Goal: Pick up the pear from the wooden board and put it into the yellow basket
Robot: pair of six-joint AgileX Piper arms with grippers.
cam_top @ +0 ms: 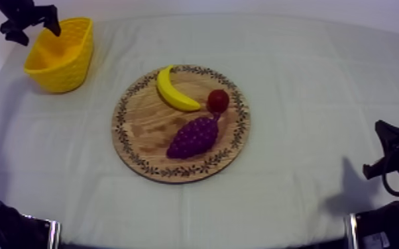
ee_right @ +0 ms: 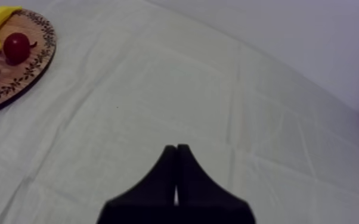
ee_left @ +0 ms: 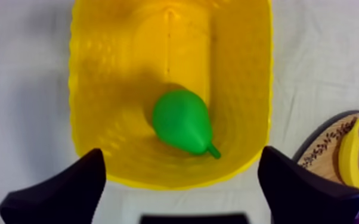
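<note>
The table (cam_top: 308, 73) under its cloth runs beneath both my arms. The board (cam_top: 139, 126) lies about midway between my two grippers, well apart from each.

The basket (cam_top: 59, 69) stands straight beneath my left gripper (cam_top: 35, 30), which hovers over its open mouth. In the left wrist view that gripper's fingers (ee_left: 62, 190) stand wide apart with nothing between them. It is released, and both tips are just above the basket's near rim.

My right gripper (ee_right: 176, 149) sits low at its own side of the table over bare cloth. Its fingers are pressed together into a narrow wedge, clenched on nothing. The board is ahead of it and off to one side, well apart.

On the board, the grapes (cam_top: 194, 137) lie on the part farthest from my left gripper. The banana (cam_top: 172, 91) curves along the part of the board nearest my left gripper.

The pear (ee_left: 183, 121) is off the board. It lies on its side on the basket's floor, directly below the gap between my left fingers and touching neither of them. Its stem points toward the rim nearest that gripper.

The red fruit (cam_top: 217, 100) sits just beside the banana's far tip, on the side of the board facing my right gripper.
</note>
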